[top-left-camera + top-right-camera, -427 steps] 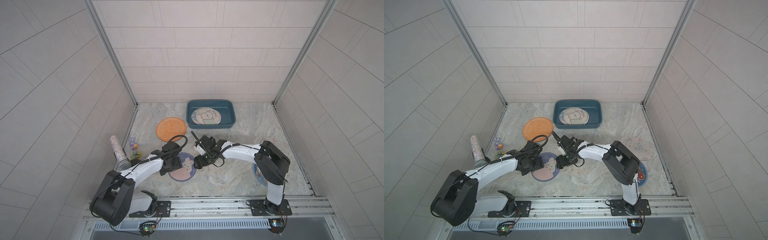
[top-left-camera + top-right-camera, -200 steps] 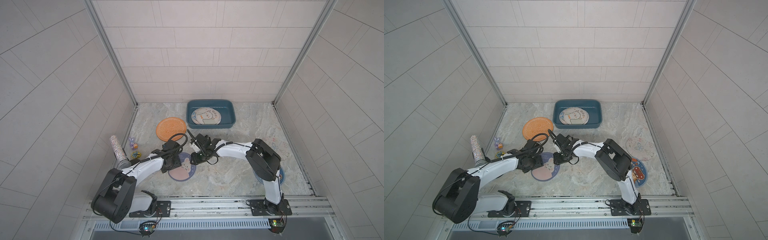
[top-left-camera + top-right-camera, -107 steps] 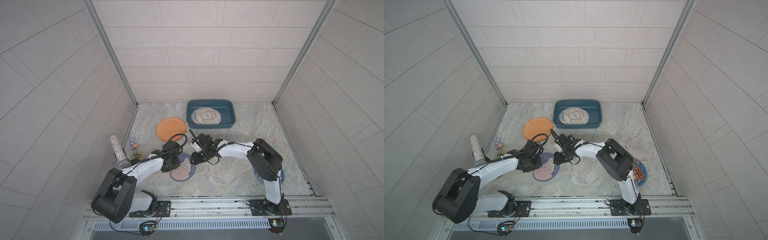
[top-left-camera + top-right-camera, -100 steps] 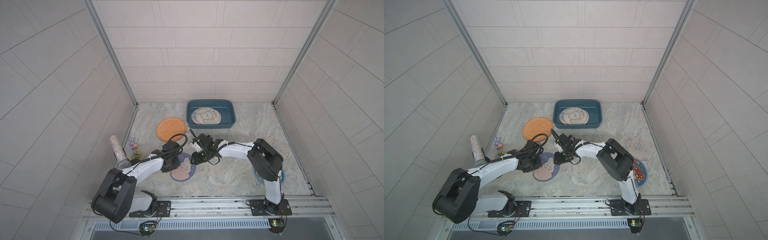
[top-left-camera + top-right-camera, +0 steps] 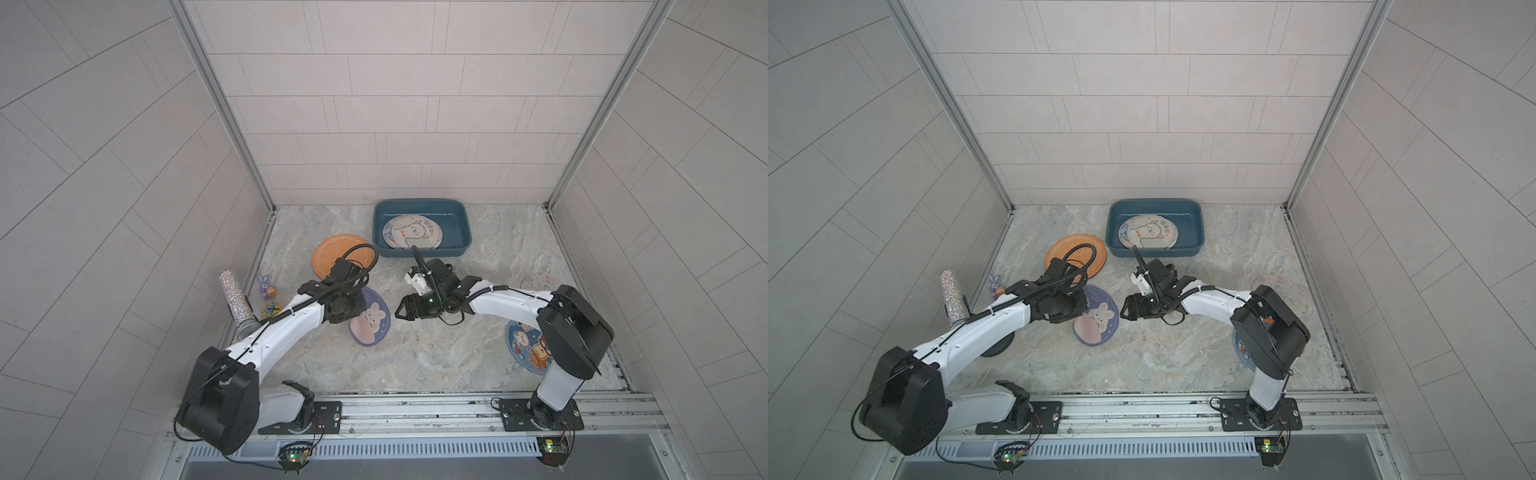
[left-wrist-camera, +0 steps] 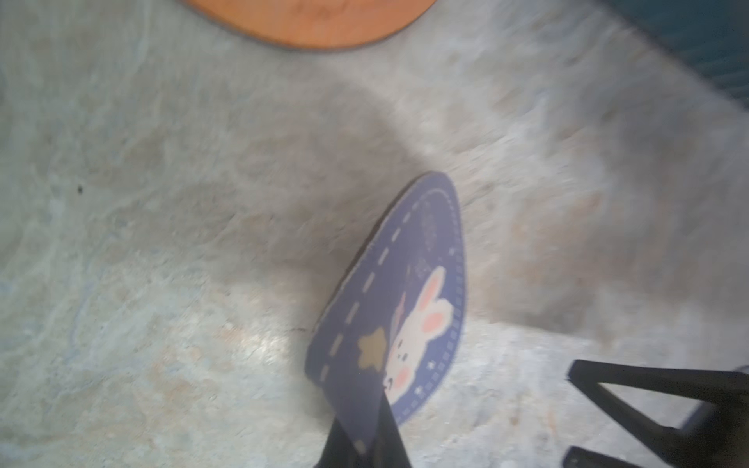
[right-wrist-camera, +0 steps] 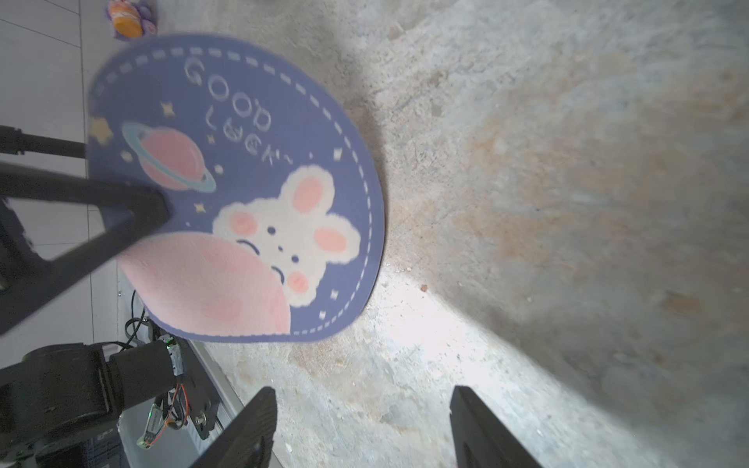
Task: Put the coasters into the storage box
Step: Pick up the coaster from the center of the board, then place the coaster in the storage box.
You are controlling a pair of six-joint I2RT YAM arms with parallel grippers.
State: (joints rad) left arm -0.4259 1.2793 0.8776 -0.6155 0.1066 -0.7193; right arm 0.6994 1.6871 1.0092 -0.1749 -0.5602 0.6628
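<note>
Left gripper (image 6: 360,431): jaws closed, pinching the rim of the navy bunny coaster (image 6: 405,300). Both wrist views show this pinch; in both top views the wrist body covers it.

Right gripper (image 7: 360,392): jaws wide apart, nothing between them, bare marble below. In a top view it (image 5: 404,311) sits just beside the coaster's (image 5: 371,322) edge, not touching.

The coaster is tilted, not lying flat. Cannot tell whether its low edge touches the table.

The right wrist view gives the full print (image 7: 251,194): navy ground, white dashed border, white bunny with pink cheeks, ringed pink planet, the words "GOOD LUCK". The left wrist view shows it nearly edge-on.

The held coaster is mid-table, well apart from the storage box (image 5: 462,232) at the back wall. The box holds a pale coaster with a white animal (image 5: 417,232) on top of another.

On the table: orange coaster (image 5: 328,255) near the box's left, navy coaster (image 5: 523,347) partly under the right arm.
</note>
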